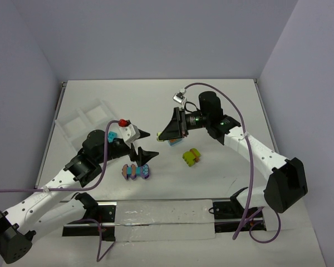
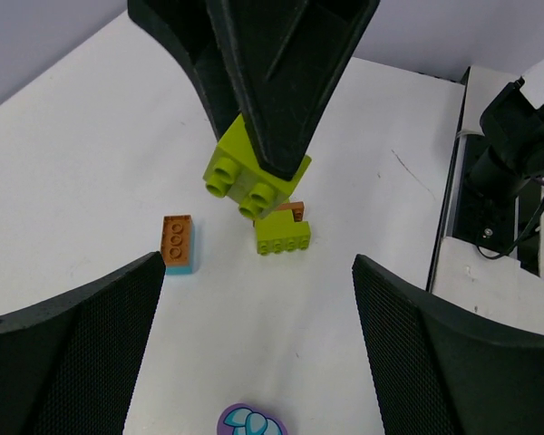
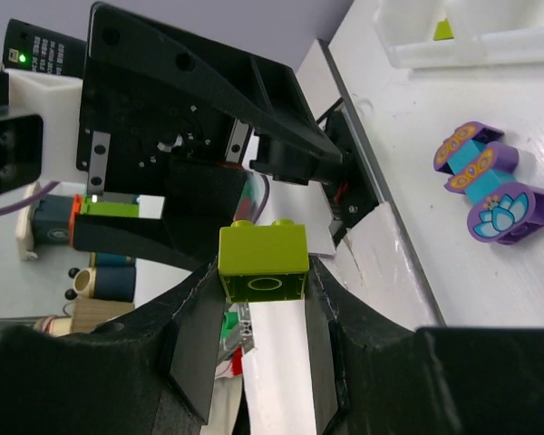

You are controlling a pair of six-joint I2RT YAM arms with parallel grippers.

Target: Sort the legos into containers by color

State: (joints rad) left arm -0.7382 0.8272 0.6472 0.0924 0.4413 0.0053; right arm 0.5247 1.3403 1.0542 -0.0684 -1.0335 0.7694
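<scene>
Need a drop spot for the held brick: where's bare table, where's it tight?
Free: the far table between the tray and the right arm; the near-right patch between the lime-orange cluster and the right arm. Crowded: the centre, where the left hand faces the right hand and its lime brick, with the purple-turquoise cluster just nearer.

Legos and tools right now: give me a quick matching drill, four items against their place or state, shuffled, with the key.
1. lime green brick
2. purple and turquoise cluster
3. orange and turquoise brick
4. left tool

A. open, holding nothing
B. on the table, nearest the left arm
C. clamped in the right tool
D. on the table, beside the lime and orange cluster

Pairs: 1-C, 2-B, 3-D, 4-A
</scene>
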